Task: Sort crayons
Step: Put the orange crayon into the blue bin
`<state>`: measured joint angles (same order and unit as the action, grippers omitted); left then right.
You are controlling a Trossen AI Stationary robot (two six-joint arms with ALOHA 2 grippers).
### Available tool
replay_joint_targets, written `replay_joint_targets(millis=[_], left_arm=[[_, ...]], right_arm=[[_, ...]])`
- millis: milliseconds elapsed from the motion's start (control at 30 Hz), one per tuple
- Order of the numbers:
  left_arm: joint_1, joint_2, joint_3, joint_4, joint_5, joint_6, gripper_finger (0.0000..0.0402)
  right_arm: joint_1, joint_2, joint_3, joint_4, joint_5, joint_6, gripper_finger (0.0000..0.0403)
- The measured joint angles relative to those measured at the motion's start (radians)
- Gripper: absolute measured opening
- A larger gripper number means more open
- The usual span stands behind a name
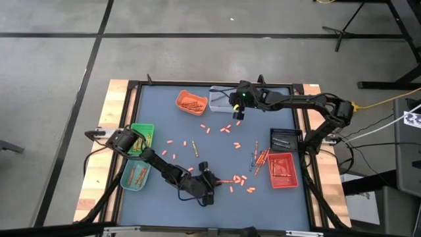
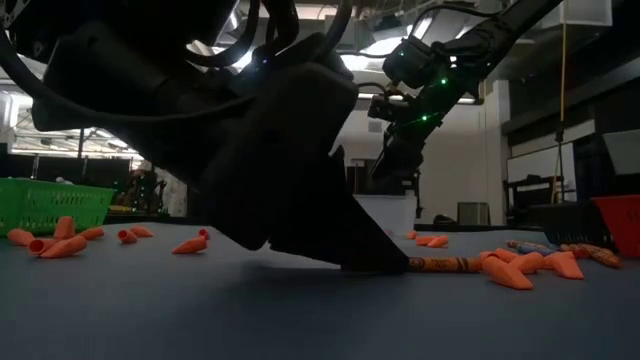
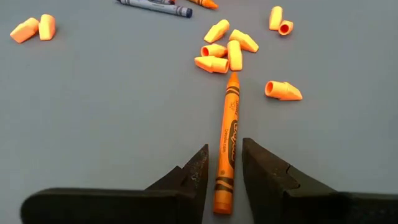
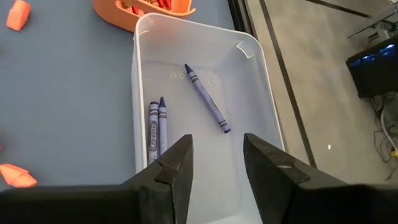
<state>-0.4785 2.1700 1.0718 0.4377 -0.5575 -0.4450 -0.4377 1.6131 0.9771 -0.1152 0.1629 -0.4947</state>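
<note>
From above, our left tool (image 1: pixel 209 180) sits low on the worktop (image 1: pixel 217 141) among scattered crayons (image 1: pixel 261 157). In its wrist view, open fingers (image 3: pixel 194 171) straddle an orange crayon (image 3: pixel 226 146), gripping nothing; closing off-centre could roll it away. Our right tool (image 4: pixel 214 155) hangs open and empty over the clear tray (image 4: pixel 264 81).

Robotics lab — concrete floor (image 1: pixel 197 59), tripod stands (image 1: pixel 348 26), cables (image 1: pixel 381 102)

Brand name "Crayola" runs lengthwise on the wrapper of the orange crayon (image 3: pixel 226 144) and on a blue crayon (image 4: pixel 153 134) in the clear tray (image 4: pixel 264 93).
</note>
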Motion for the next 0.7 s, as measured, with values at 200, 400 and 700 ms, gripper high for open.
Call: replay_joint_targets(millis=[200, 400, 700], left_arm=[[0.0, 0.0, 0.0, -0.004, 0.001, 0.0, 0.005], [0.0, -0.001, 0.0, -0.008, -0.001, 0.001, 0.0009], [-0.024, -0.081, -0.004, -0.114, -0.006, 0.001, 0.0006]], right_arm=[[0.0, 0.0, 0.0, 0.0, -0.05, 0.026, 0.014], [0.0, 0.0, 0.0, 0.0, -0.051, 0.026, 0.014], [0.0, 0.0, 0.0, 0.0, -0.051, 0.026, 0.014]])
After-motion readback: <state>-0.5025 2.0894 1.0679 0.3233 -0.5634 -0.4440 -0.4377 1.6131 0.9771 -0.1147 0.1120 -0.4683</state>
